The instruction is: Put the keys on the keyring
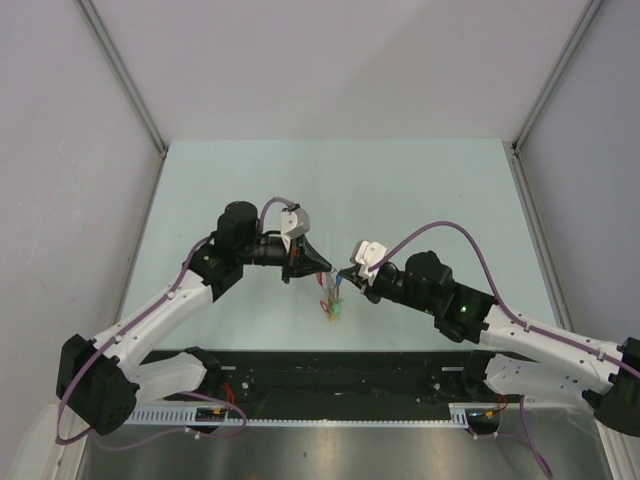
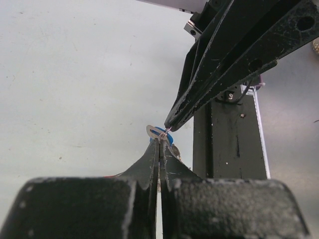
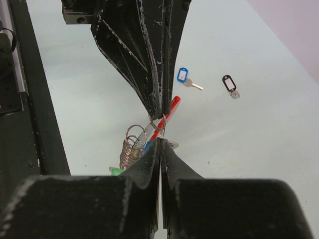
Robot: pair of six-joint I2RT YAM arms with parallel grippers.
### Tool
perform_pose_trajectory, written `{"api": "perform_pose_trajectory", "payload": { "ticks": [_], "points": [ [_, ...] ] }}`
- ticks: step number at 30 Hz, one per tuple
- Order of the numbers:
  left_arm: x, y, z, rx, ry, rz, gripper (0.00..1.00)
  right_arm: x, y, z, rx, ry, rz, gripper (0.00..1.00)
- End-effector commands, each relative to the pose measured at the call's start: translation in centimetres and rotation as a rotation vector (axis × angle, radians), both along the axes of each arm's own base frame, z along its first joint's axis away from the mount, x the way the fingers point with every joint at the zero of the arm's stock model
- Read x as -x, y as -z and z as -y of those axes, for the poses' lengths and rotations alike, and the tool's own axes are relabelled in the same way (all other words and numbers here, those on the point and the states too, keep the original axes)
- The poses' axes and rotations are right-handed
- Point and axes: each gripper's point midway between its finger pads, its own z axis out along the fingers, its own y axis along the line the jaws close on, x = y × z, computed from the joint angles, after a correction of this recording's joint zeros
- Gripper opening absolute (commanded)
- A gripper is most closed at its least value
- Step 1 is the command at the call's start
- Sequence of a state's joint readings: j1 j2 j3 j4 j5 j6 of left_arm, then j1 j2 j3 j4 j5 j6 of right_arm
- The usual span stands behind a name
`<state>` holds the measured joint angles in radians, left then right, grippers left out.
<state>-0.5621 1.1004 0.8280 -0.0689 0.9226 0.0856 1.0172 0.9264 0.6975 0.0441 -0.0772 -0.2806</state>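
Observation:
Both grippers meet tip to tip above the table's middle. My left gripper (image 2: 159,141) is shut, and so is my right gripper (image 3: 160,141), each pinching the keyring's thin wire loop (image 3: 160,124) from opposite sides. The keyring's red band (image 3: 172,106) runs behind the tips, and its cluster of coiled rings and keys (image 3: 131,148) hangs to the left with a green tag (image 3: 115,171). A silver key head with a blue tag (image 2: 158,132) sits right at the pinch. From above, the cluster (image 1: 331,305) dangles below the two tips. Two loose keys lie on the table: one blue-tagged (image 3: 184,76), one black-tagged (image 3: 230,83).
A black rail (image 1: 330,375) runs along the table's near edge between the arm bases. Grey walls enclose the pale green table (image 1: 400,190) on the left, right and back.

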Motion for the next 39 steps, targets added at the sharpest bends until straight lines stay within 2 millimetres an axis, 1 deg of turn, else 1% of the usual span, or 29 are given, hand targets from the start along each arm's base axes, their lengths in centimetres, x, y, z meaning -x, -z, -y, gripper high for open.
{"api": "perform_pose_trajectory", "payload": {
  "ticks": [1, 3, 4, 6, 9, 15, 21, 22, 24, 25, 27, 28, 32, 33, 35, 39],
  "points": [
    [0.0, -2.6, 0.3, 0.073, -0.005, 0.072, 0.0, -0.4, -0.3, 0.0, -0.03, 0.034, -0.007, 0.05],
    [0.1, -2.6, 0.4, 0.073, -0.002, 0.075, 0.0, -0.5, -0.4, -0.3, -0.036, 0.035, -0.008, 0.12],
    [0.1, -2.6, 0.4, 0.073, 0.002, 0.075, 0.0, -0.5, -0.3, -0.3, -0.037, 0.034, -0.01, 0.2],
    [0.2, -2.6, 0.4, 0.074, 0.002, 0.078, 0.0, -0.6, -0.2, -0.5, -0.039, 0.031, -0.014, 0.25],
    [0.4, -2.7, 0.4, 0.076, 0.013, 0.082, 0.0, -0.7, -0.1, -0.7, -0.038, 0.038, -0.015, 0.26],
    [0.4, -2.7, 0.5, 0.072, 0.009, 0.084, 0.0, -1.2, -0.8, -0.7, -0.061, 0.051, 0.008, 0.26],
    [0.3, -2.5, 0.6, 0.065, 0.003, 0.084, 0.0, -1.3, -1.5, -0.9, -0.079, 0.05, 0.029, 0.29],
    [0.3, -2.5, 0.5, 0.065, 0.001, 0.083, 0.0, -1.3, -1.6, -0.8, -0.082, 0.051, 0.032, 0.28],
    [0.4, -2.6, 0.6, 0.064, 0.0, 0.083, 0.0, -1.4, -1.4, -0.9, -0.077, 0.048, 0.032, 0.23],
    [0.2, -2.6, 0.5, 0.064, -0.011, 0.086, 0.0, -1.4, -1.3, -1.0, -0.073, 0.048, 0.03, 0.13],
    [0.0, -2.9, 0.4, 0.068, -0.027, 0.087, 0.0, -1.3, -0.9, -1.1, -0.065, 0.043, 0.023, 0.03],
    [-0.1, -3.1, 0.4, 0.074, -0.037, 0.093, 0.0, -1.3, -0.8, -1.0, -0.06, 0.04, 0.019, 0.0],
    [-0.9, -3.9, 0.2, 0.098, -0.101, 0.11, 0.0, -1.1, 0.0, -1.1, -0.038, 0.039, -0.002, 0.0],
    [-0.9, -4.0, 0.3, 0.106, -0.11, 0.088, 0.0, -1.2, 0.3, -1.1, -0.031, 0.042, -0.006, 0.0],
    [-1.0, -4.1, 0.4, 0.117, -0.115, 0.085, 0.0, -1.2, 0.2, -1.2, -0.037, 0.041, 0.002, 0.0],
    [-0.9, -3.4, 0.3, 0.099, -0.104, 0.086, 0.01, -1.5, -0.4, -1.2, -0.045, 0.049, 0.039, 0.0]
  ]
}}
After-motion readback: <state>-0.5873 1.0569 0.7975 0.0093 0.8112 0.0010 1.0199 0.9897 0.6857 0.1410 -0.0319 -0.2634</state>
